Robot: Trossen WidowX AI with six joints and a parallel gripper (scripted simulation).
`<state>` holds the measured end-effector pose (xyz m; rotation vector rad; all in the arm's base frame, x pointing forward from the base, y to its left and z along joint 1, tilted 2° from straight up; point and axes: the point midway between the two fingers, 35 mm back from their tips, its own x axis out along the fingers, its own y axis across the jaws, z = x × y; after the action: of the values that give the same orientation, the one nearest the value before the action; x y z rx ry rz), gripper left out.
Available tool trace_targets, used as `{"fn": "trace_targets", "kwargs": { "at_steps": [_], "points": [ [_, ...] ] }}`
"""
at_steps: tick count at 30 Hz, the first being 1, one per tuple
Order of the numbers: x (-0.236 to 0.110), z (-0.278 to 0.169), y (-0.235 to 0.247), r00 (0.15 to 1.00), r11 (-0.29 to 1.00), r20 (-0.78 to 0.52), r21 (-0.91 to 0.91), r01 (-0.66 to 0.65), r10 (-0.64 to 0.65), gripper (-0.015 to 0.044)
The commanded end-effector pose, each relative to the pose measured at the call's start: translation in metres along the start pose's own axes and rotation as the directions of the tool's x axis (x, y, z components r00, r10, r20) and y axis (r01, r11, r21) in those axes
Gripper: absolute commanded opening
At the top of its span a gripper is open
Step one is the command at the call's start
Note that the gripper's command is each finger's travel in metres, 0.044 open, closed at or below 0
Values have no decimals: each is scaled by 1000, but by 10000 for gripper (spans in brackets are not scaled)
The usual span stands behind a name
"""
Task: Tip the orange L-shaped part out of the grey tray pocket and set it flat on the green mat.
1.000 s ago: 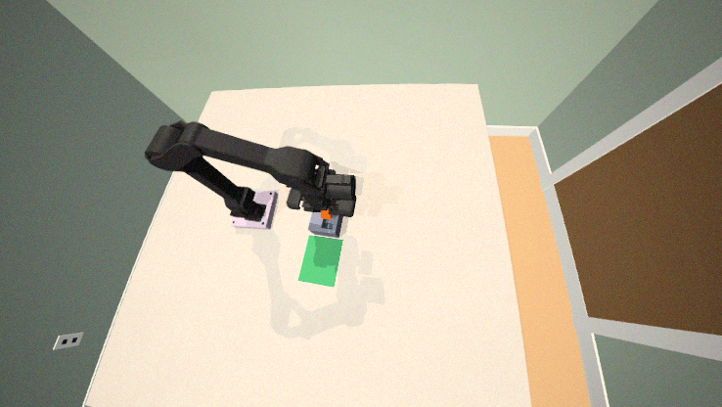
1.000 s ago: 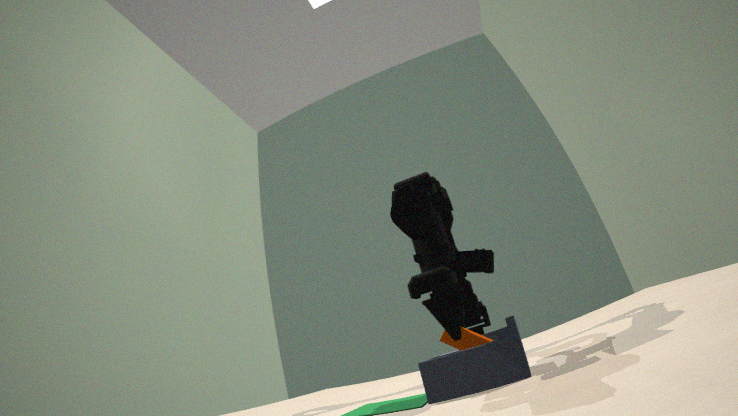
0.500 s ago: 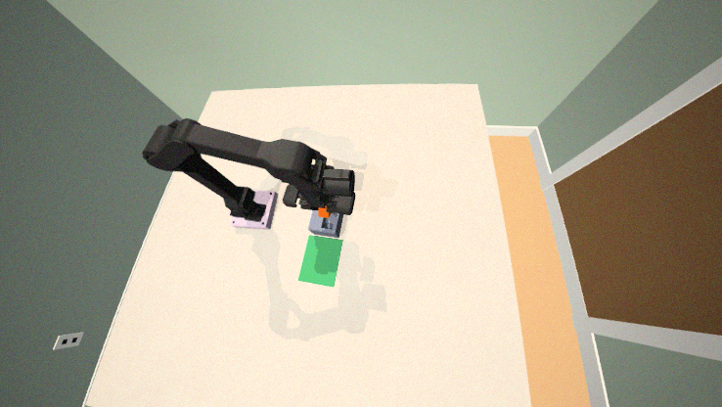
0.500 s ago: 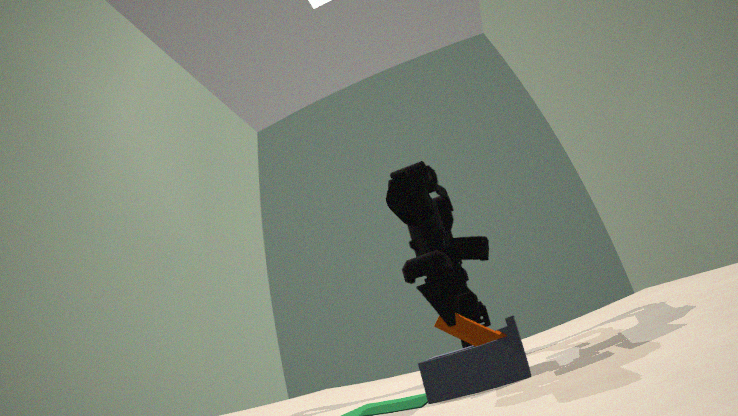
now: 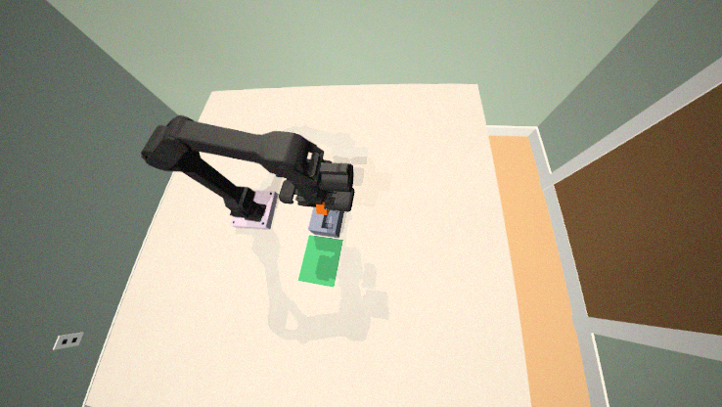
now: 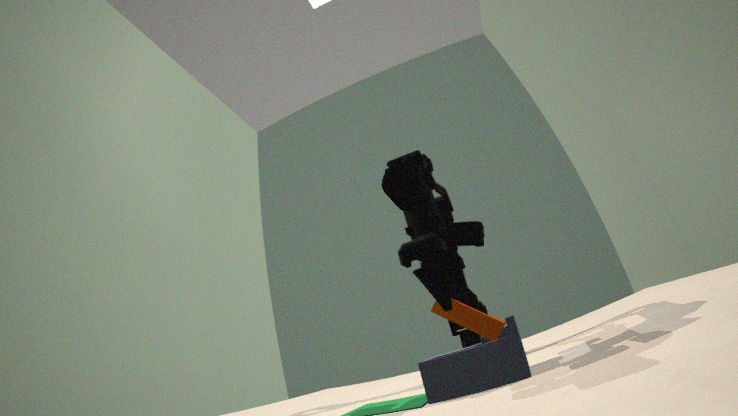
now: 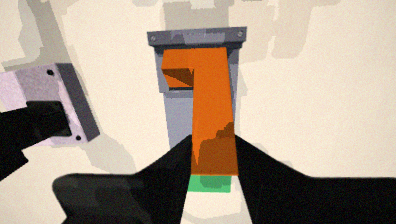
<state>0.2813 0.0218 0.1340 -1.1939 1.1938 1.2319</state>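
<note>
The orange L-shaped part (image 5: 321,208) (image 6: 468,318) (image 7: 210,97) hangs tilted above the grey tray (image 5: 319,225) (image 6: 475,366) (image 7: 175,122), clear of the pocket, with its L-shaped end lower and farther from me. My gripper (image 7: 212,139) (image 6: 450,305) (image 5: 328,204) is shut on the part's straight end. The green mat (image 5: 320,260) (image 6: 385,405) (image 7: 210,183) lies on the table right beside the tray; in the wrist view only a strip of it shows below the part.
The arm's lilac base plate (image 5: 254,212) (image 7: 35,87) stands to the left of the tray. The cream table (image 5: 404,252) stretches widely around; its right edge borders an orange floor strip (image 5: 535,262).
</note>
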Motion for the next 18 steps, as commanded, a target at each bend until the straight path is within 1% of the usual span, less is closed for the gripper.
{"fn": "trace_targets", "kwargs": {
  "at_steps": [1, 12, 18],
  "points": [
    [-10, 1, -2, 1000, 1000, 4, -4, 8, -8, 0],
    [-27, 1, -1, 1000, 1000, 4, -4, 8, -8, 0],
    [-27, 0, -1, 1000, 1000, 4, -4, 8, -8, 0]
  ]
}}
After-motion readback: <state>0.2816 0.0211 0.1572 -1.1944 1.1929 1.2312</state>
